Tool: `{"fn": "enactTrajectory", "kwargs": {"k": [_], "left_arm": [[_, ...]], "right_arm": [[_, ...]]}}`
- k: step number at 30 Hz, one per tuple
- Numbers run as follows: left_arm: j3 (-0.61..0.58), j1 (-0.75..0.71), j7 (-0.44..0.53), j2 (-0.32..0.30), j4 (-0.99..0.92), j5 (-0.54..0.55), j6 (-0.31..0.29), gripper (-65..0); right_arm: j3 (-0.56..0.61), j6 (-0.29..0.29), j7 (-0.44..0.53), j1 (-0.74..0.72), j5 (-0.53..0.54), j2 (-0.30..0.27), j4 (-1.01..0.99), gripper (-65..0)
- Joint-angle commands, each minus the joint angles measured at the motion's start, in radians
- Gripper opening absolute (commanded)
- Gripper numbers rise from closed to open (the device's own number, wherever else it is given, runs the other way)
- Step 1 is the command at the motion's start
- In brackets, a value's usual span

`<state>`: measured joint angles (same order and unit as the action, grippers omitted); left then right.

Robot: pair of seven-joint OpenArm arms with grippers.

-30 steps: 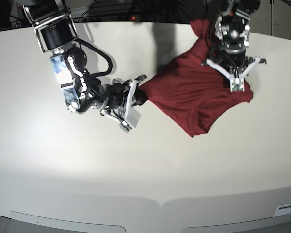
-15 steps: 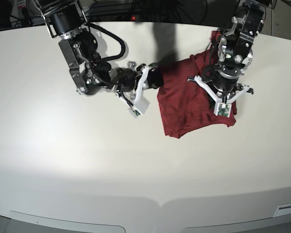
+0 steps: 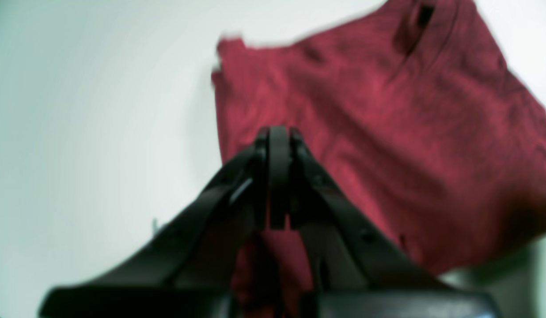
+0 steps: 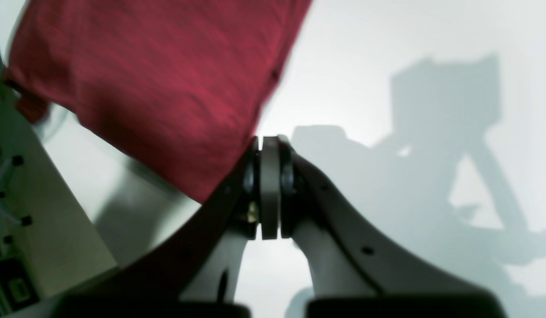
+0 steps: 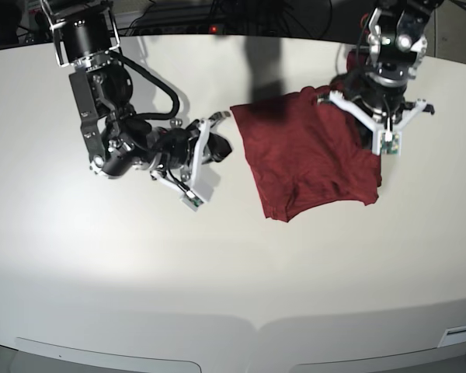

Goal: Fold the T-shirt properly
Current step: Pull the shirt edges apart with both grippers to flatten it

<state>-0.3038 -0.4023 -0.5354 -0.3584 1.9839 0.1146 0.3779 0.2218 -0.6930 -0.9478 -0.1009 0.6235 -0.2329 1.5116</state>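
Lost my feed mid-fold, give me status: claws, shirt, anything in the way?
Both claws shut: left claw over the shirt, right claw beside its edge, neither visibly gripping. T-shirt lies bunched on the table. Nothing blocking.

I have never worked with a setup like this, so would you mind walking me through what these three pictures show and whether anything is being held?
Gladly. The overhead picture looks down on a pale table with two robot arms reaching over it. The only thing lying on it is a dark red T-shirt, bunched and partly folded.

The other two pictures come from small cameras mounted on each arm's wrist, looking along its gripper. The left gripper belongs to the arm on the right of the overhead picture. It is shut and hangs right over the shirt; whether it pinches any cloth I cannot tell, as the picture is blurred.

The right gripper belongs to the arm on the left of the overhead picture. It is shut too, just beside the shirt's edge, with only bare table beyond its tips, so it seems to hold nothing.
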Motion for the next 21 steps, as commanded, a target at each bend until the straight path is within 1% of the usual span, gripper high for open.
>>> {"fn": "enactTrajectory", "kwargs": {"k": [1,3,6,10,12,15,17,19,21], "left_arm": [[0.002,-0.021,0.035,-0.005,0.020,0.000,0.014,-65.0],[0.002,-0.063,0.044,-0.005,0.019,-0.002,0.016,-65.0],[0.002,-0.106,0.067,-0.004,0.000,0.000,0.016,-65.0],[0.002,-0.118,0.090,0.006,-0.092,-0.001,0.016,-65.0],[0.002,-0.112,0.123,0.021,-0.159,-0.001,0.016,-65.0],[0.002,-0.094,0.172,0.038,-0.256,-0.009,0.016,-65.0],[0.003,-0.071,0.169,0.039,-0.306,-0.023,0.016,-65.0],[0.011,-0.049,0.167,0.040,-0.339,-0.057,0.016,-65.0],[0.036,-0.034,0.165,0.040,-0.351,-0.061,0.016,-65.0]], "right_arm": [[-0.006,-0.005,0.026,-0.021,0.016,0.009,0.020,-65.0],[-0.006,-0.005,0.039,-0.020,0.013,0.040,0.020,-65.0],[-0.006,-0.005,0.037,-0.011,-0.005,0.103,0.020,-65.0],[-0.006,-0.005,0.030,0.010,-0.070,0.187,0.020,-65.0],[-0.006,-0.005,0.027,0.035,-0.128,0.217,0.020,-65.0],[-0.006,-0.005,0.036,0.084,-0.232,0.239,0.020,-65.0],[-0.007,-0.005,0.061,0.112,-0.279,0.238,0.020,-65.0],[-0.013,-0.005,0.066,0.131,-0.303,0.238,0.020,-65.0],[-0.013,-0.005,0.065,0.142,-0.308,0.238,0.020,-65.0]]}}
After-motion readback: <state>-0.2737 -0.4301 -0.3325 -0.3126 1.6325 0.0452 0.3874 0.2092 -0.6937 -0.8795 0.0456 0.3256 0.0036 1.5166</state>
